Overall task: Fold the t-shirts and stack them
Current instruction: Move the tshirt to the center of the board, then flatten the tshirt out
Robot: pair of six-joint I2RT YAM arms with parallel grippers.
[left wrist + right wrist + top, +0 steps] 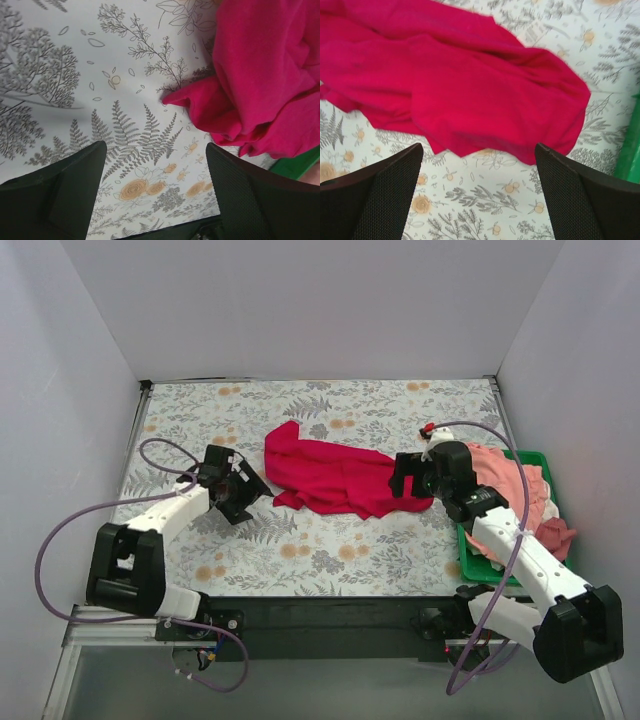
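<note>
A crimson red t-shirt (335, 478) lies crumpled in the middle of the floral table. My left gripper (248, 492) sits just left of it, open and empty. In the left wrist view the gripper (155, 147) hovers over bare table, with the red t-shirt (265, 75) at the upper right. My right gripper (403, 477) is at the shirt's right end. Seen from the right wrist, it (478, 146) is open with the red t-shirt (460, 85) just beyond its tips. A salmon pink t-shirt (508, 485) and a maroon-pink t-shirt (556, 536) lie in the bin.
A green plastic bin (470, 565) stands at the right edge of the table, under my right arm; its rim (630, 155) shows in the right wrist view. White walls close in the table on three sides. Purple cables loop off both arms.
</note>
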